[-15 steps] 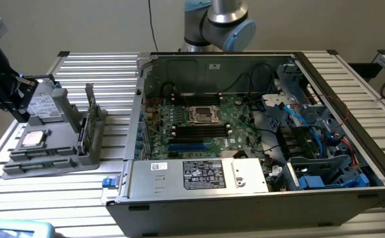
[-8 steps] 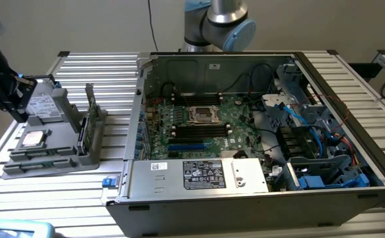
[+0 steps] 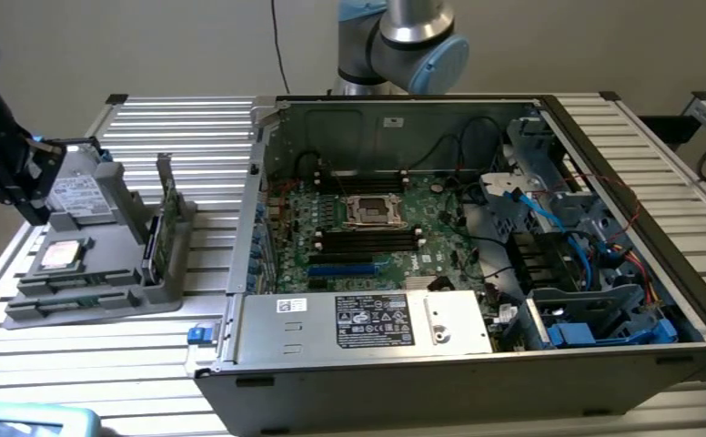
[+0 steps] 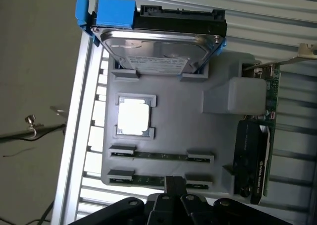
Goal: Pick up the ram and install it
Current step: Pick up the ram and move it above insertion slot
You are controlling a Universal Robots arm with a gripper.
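Observation:
Two ram sticks lie edge-up in slots of a grey holder tray (image 4: 178, 121): one ram stick (image 4: 161, 155) farther from the fingers, the other ram stick (image 4: 143, 178) right under them. My gripper (image 4: 173, 185) hovers over that nearer stick, shut, with nothing between its fingers. In the exterior view the gripper (image 3: 28, 202) hangs at the far left above the tray (image 3: 123, 296), where the ram (image 3: 80, 285) shows as thin dark strips. The open computer case (image 3: 450, 237) with its motherboard (image 3: 366, 228) stands to the exterior view's right of the tray.
On the tray also sit a hard drive with blue tabs (image 4: 161, 51), a square silver processor (image 4: 133, 116) and an upright graphics card (image 4: 255, 155). Inside the case are cables, a power supply (image 3: 366, 323) and drive cages (image 3: 584, 319). The slatted metal table (image 3: 171, 118) carries everything.

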